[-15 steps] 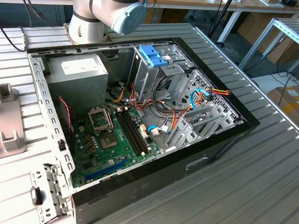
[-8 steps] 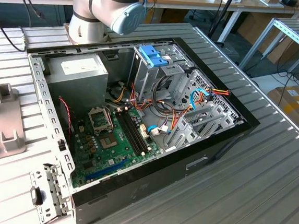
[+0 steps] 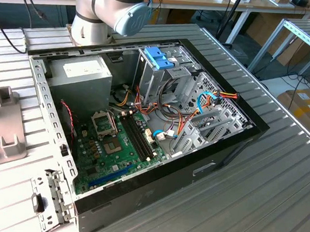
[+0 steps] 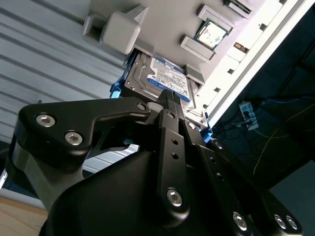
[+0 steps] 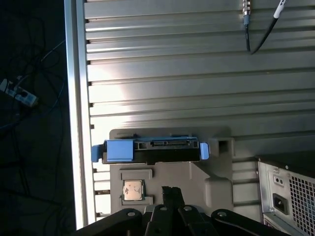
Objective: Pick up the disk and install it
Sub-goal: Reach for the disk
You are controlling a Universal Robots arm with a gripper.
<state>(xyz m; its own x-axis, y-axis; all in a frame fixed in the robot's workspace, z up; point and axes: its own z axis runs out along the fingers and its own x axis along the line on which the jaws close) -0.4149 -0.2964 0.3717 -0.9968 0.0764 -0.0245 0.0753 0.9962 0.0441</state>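
Table (image 3: 280,176) is a big ribbed metal one, and the open computer case (image 3: 153,194) lies on its side on it, motherboard showing, with a light-blue clip (image 3: 159,56) sitting on top of the drive cage at the far end. Beside the case, on the exterior view's left, there's a grey moulded holder (image 5: 211,172), and that's where the disk (image 5: 162,150) is: standing on edge in its slot with the blue rails along its edges, a small processor chip (image 5: 132,189) parked in a pocket just next to it. The gripper (image 4: 168,94) hangs over the holder pointing at the disk, and in both wrist views the fingers look pinched together with barely a slit between them, holding nothing. So I'd say this is the approach part of the pick, nothing lifted or installed yet. My guess is a grab needs those fingers spread enough to straddle the disk and lined up square with it, staying clear of the holder's walls.
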